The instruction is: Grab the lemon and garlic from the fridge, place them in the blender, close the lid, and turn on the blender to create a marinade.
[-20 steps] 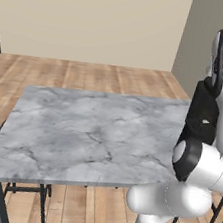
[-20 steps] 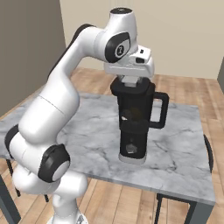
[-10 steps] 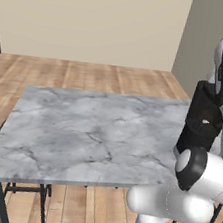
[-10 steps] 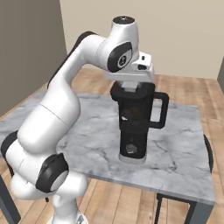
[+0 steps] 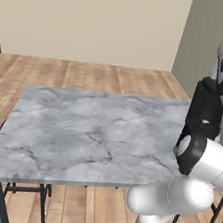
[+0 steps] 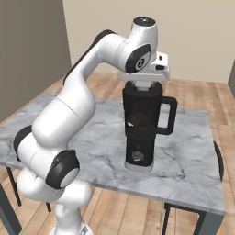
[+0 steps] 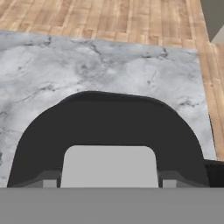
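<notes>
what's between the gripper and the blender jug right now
The lid: in the hand view its black cap and grey knob sit right under the gripper. In the right base view the hand is pressed down at the top of the blender.

In the left base view the blender (image 5: 203,117) was largely covered by the white arm, with just a dark slab of its jug showing. In the right base view the gripper (image 6: 143,84) sat right on top of the jug, and the hand hid whether the fingers clasped anything. In the hand view the lid (image 7: 109,144) ran off the bottom edge, its grey knob cut short there. What lay inside the dark jug could not be made out
</notes>
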Motion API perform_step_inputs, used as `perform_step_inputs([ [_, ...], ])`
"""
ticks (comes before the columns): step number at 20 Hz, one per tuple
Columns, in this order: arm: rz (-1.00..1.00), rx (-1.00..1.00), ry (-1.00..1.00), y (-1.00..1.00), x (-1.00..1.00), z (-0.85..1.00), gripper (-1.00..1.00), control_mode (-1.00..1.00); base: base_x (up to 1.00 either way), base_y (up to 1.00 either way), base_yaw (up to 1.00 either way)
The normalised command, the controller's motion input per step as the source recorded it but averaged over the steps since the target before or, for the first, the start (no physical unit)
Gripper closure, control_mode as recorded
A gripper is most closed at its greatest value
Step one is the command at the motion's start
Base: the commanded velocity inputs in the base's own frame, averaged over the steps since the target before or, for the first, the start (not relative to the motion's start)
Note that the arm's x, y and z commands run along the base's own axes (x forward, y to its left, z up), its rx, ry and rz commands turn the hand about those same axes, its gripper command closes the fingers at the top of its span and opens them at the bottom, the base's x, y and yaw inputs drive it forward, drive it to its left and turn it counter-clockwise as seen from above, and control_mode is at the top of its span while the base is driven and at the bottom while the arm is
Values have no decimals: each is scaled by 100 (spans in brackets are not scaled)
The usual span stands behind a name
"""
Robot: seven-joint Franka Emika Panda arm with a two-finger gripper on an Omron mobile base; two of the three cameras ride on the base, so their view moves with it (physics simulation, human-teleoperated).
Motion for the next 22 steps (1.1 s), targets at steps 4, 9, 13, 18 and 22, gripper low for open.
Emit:
perform_step_inputs([
  [4,0,0,-4,0,26,0,100,-100,0,0,0],
  [9,0,0,-8,0,23,0,100,-100,0,0,0],
  [13,0,0,-7,0,30,0,100,-100,0,0,0],
  [18,0,0,-3,0,19,-9,100,-100,0,0,0],
  [22,0,0,-2,0,0,-15,100,-100,0,0,0],
])
